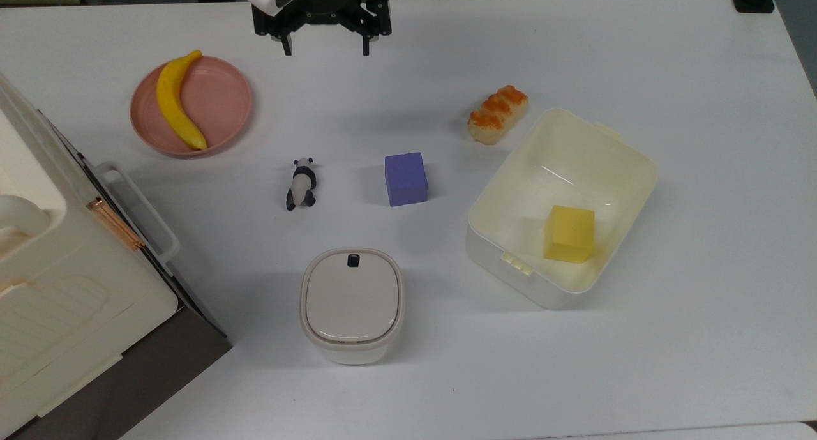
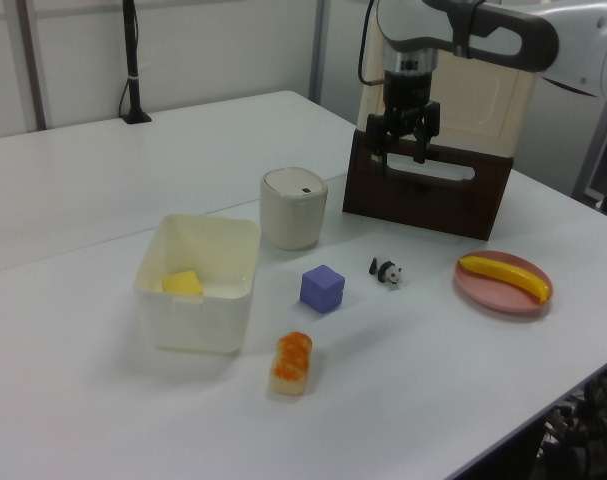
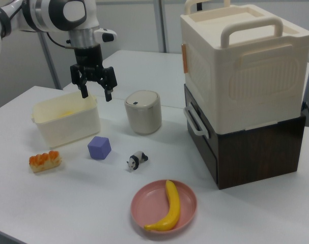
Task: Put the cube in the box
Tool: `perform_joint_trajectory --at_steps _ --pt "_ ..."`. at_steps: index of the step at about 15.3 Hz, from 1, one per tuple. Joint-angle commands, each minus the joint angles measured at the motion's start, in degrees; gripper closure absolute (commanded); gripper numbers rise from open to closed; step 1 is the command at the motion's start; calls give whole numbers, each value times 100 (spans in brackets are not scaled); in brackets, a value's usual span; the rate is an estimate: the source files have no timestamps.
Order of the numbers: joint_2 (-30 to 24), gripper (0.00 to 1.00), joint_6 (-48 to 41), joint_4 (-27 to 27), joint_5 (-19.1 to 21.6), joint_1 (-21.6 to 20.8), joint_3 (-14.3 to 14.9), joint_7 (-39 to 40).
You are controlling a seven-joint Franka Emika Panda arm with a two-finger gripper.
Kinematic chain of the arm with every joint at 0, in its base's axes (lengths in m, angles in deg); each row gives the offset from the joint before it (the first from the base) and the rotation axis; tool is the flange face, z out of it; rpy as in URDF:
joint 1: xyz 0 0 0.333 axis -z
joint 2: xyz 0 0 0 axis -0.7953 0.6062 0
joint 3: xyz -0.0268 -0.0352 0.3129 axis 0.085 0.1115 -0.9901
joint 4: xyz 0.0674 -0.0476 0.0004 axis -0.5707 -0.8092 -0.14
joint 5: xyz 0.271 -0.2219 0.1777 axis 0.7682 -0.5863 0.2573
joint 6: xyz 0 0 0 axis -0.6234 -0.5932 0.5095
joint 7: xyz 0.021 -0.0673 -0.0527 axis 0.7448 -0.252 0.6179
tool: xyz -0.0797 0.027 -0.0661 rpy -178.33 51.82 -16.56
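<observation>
Tool (image 1: pixel 324 45) wide open, hanging high, well away from cube (image 1: pixel 406 178). Wouldn't bump panda (image 1: pixel 300 183) coming straight down.

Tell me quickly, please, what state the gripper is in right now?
Gripper: open, holding nothing, raised above the table well away from the cube.

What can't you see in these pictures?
- Inside the lidded container: its lid hides it, top view.
- Inside the big case: closed, right view.
- The yellow cube: mostly behind the box wall, right view.
- The arm above the hand: cut off by the top view's upper edge.
</observation>
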Motion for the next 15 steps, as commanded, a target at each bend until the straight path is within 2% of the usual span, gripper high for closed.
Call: perform_joint_trajectory --at_steps 1,15 --pt "-120 0 345 -291 192 -56 7 103" --pt "-120 0 715 -493 201 -171 7 111"
